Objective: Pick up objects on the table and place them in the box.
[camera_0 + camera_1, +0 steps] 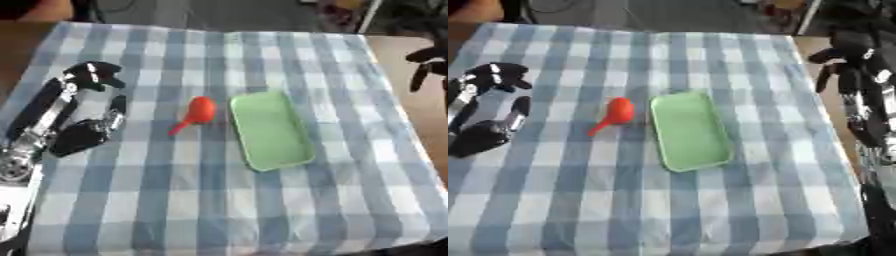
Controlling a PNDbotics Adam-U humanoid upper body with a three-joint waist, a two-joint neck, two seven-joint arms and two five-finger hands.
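Orange thing [199, 114], round with a thin tail, near the middle of the frame on the blue and white checked cloth [219, 200]. Just right of it, close but not touching, a flat green box [269, 129]. Left hand [87, 110] at the left side, well above the cloth, fingers spread apart, holding nothing, well apart from the orange thing. Right hand [843, 60] at the upper right edge, fingers hanging down, relaxed, holding nothing, far from box and orange thing.

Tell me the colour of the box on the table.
The box is light green, clearest in the left eye view.
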